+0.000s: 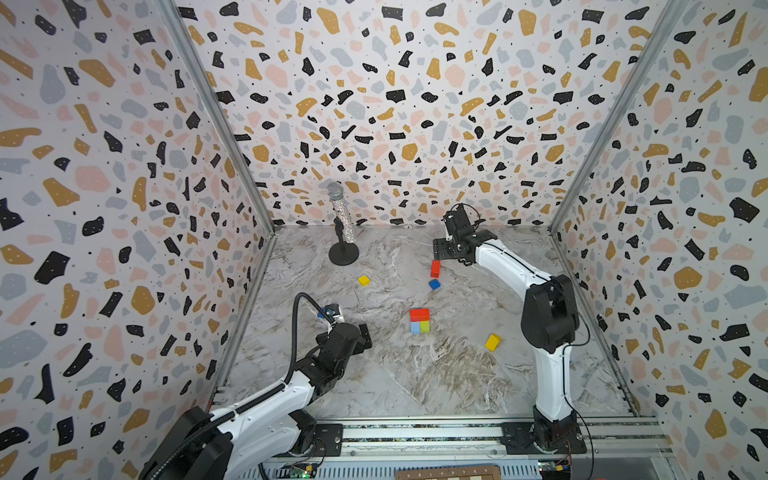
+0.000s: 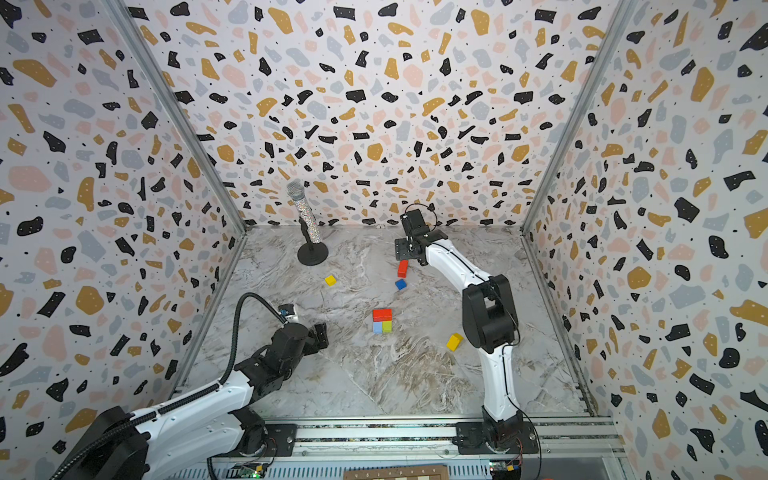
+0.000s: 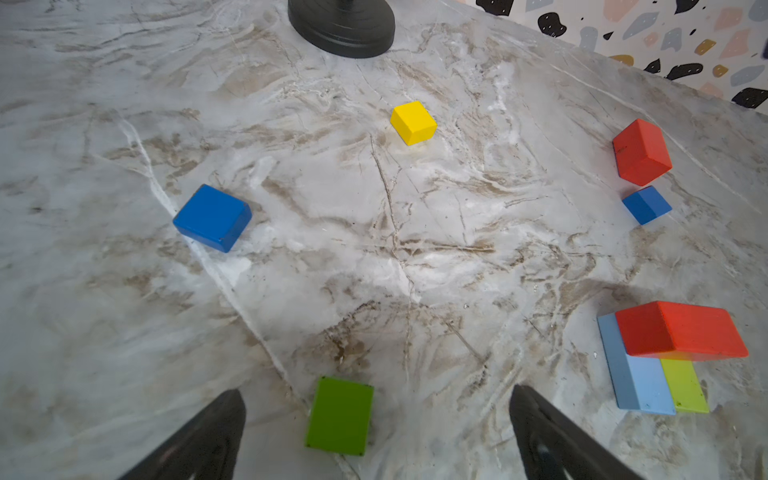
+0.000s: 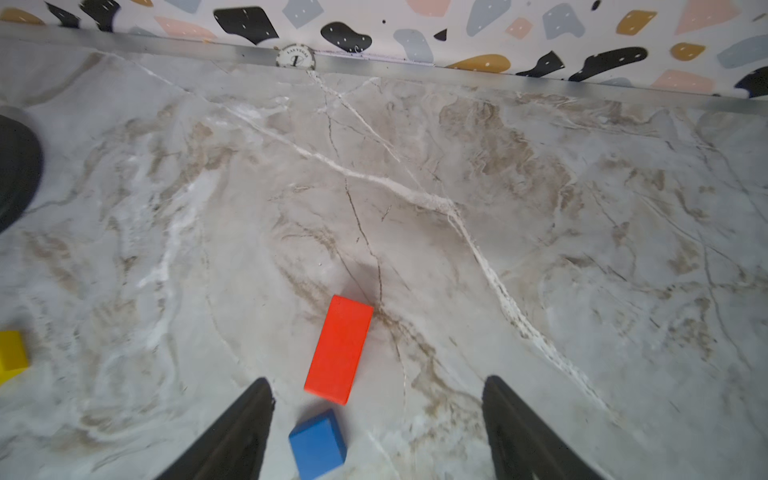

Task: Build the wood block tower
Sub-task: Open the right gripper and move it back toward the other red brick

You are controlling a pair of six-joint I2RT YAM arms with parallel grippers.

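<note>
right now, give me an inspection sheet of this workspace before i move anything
surface: marble table, no spills seen
job's things: tower begun, red piece across light-blue and lime base; loose: red brick, blue cube, yellow cube, yellow block, blue block, green block
clutter: microphone on stand at the back; chip against back wall
grippers: left gripper open, by green block; right gripper open over red brick and blue cube, nothing held
cables: hose on left arm; cable looped at right wrist
surroundings: patterned walls on three sides; rail in front
</note>
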